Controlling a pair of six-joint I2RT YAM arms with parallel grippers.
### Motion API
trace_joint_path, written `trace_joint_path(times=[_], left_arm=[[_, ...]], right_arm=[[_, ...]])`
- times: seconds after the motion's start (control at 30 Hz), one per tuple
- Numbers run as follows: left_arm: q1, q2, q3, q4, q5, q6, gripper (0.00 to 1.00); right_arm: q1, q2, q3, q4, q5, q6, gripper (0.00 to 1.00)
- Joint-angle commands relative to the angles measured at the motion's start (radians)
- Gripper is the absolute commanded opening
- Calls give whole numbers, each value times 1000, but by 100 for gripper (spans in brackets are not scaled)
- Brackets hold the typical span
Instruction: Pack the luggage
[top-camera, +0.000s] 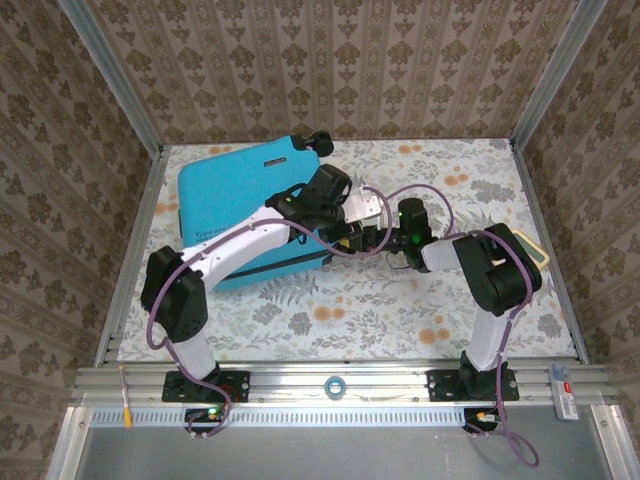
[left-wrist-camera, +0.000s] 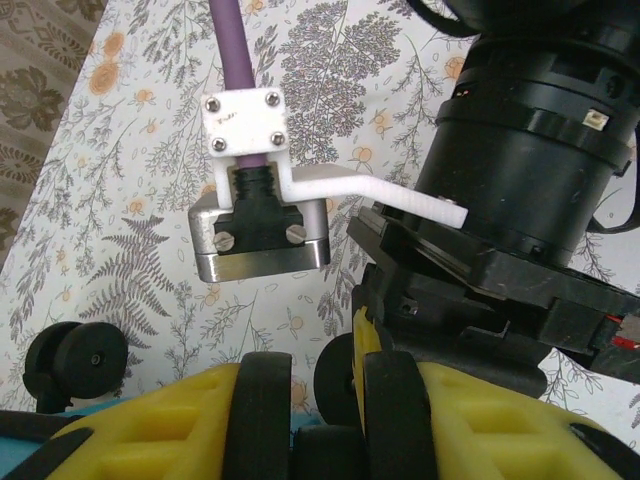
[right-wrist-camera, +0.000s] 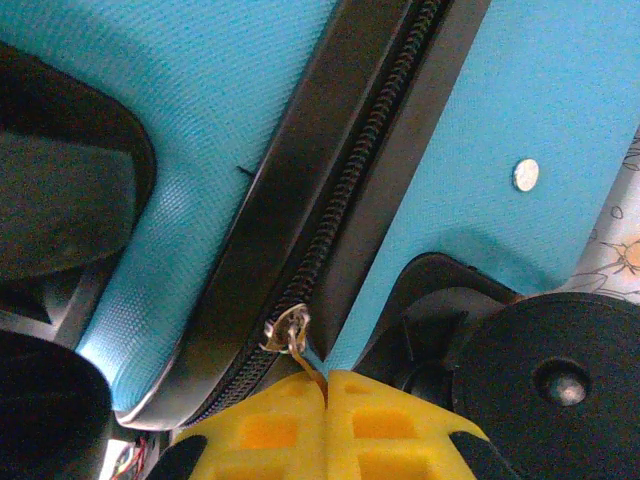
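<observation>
You're on the zip-up step, I reckon: the luggage (top-camera: 225, 200) lies closed on the surface (top-camera: 400, 310), and your right end effector (right-wrist-camera: 325, 385) is pinched on the zipper pull (right-wrist-camera: 290, 335) by the luggage's wheel (right-wrist-camera: 560, 370). Your left end effector (left-wrist-camera: 328, 400) is at that same corner, but I can't tell if it's gripping. Next you'd drag the pull along the track without slipping.

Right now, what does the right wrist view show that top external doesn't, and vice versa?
Right wrist: the zipper pull pinched in the shut right claw, with the zipper track running up from it. Top external: the left arm and right arm meeting at the luggage, which lies flat on the floral table. Shared: the luggage's turquoise shell.
</observation>
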Motion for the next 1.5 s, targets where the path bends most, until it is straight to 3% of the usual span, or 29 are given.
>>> trace_joint_path(times=[0.0,0.13,0.23,0.37,0.53,0.63,0.73,1.03,1.17,1.27,1.47], left_arm=[[-47,-80,-47,34,191,-59,0],[-61,-84,-54,28,200,-56,0],[-66,-80,-60,20,196,-53,0],[-74,-82,-75,20,216,-53,0],[-88,-91,-114,60,192,-47,0],[-92,-101,-141,96,190,-57,0],[-93,-107,-154,112,195,-66,0],[-94,-154,-190,118,201,-39,0],[-81,-193,-195,105,208,-26,0],[-66,-200,-178,80,238,-34,0],[-63,-202,-160,53,243,-38,0]], right_arm=[[-50,47,83,146,146,77,0],[-63,63,71,243,93,88,0],[-71,34,46,215,52,40,0],[-60,-74,5,-10,108,-123,0],[-39,-219,-15,-309,293,-301,0],[-34,-260,-14,-370,360,-329,0],[-34,-256,11,-393,347,-338,0],[-22,-229,-54,-263,266,-262,0],[-7,-241,-161,-127,269,-214,16],[40,-254,-258,5,287,-219,20],[117,-270,-339,98,347,-282,29]])
